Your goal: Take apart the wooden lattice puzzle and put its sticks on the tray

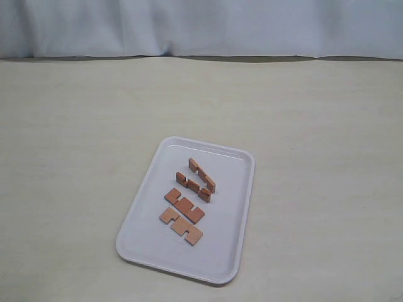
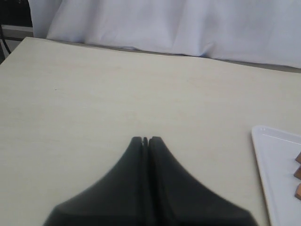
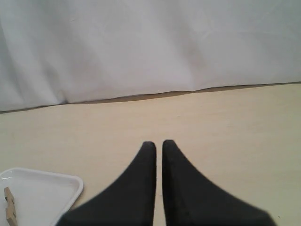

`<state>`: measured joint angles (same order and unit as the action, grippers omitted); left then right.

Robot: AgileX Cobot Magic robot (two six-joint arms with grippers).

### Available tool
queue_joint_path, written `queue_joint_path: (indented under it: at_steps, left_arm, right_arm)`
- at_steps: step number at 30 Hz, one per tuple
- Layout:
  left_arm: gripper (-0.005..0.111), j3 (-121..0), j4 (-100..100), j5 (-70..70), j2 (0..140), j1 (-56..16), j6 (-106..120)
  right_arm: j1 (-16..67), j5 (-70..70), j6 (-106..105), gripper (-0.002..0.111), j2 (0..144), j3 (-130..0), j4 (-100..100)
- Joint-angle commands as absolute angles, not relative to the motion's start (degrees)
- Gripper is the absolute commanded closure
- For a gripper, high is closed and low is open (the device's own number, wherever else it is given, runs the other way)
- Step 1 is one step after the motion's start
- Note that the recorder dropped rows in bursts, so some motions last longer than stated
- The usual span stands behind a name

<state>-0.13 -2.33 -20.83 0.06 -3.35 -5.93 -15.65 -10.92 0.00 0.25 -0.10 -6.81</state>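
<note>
The white tray (image 1: 140, 221) lies on the table in the exterior view. Several reddish-brown notched sticks lie apart on it in a loose column: one (image 1: 202, 174) farthest back, one (image 1: 192, 187) just in front of it, then two more (image 1: 184, 205) (image 1: 181, 226). No interlocked lattice puzzle shows. Neither gripper appears in the exterior view. My left gripper (image 2: 145, 140) is shut on nothing above bare table, with the tray's corner (image 2: 277, 155) and some stick ends (image 2: 298, 173) off to one side. My right gripper (image 3: 159, 145) is shut and empty, near another tray corner (image 3: 44, 188) and a stick (image 3: 9, 205).
The pale tabletop (image 1: 315, 126) stretches all round the tray. A white cloth backdrop (image 1: 201, 28) hangs along the table's far edge. Nothing else stands on the table.
</note>
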Motion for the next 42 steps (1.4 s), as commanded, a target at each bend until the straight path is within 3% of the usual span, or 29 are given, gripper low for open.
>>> queue_joint_path:
  at_steps: [1,42]
  left_arm:
    - [0.107,0.0,-2.2,-20.3,0.0,-3.4,-6.1]
    - [0.107,0.0,-2.1,-20.3,0.0,-3.4,-6.1]
  right_arm:
    - [-15.9,-10.6,0.0,0.104,0.0,0.0,-7.0]
    - [-15.9,-20.0,0.0,0.104,0.0,0.0,-8.1]
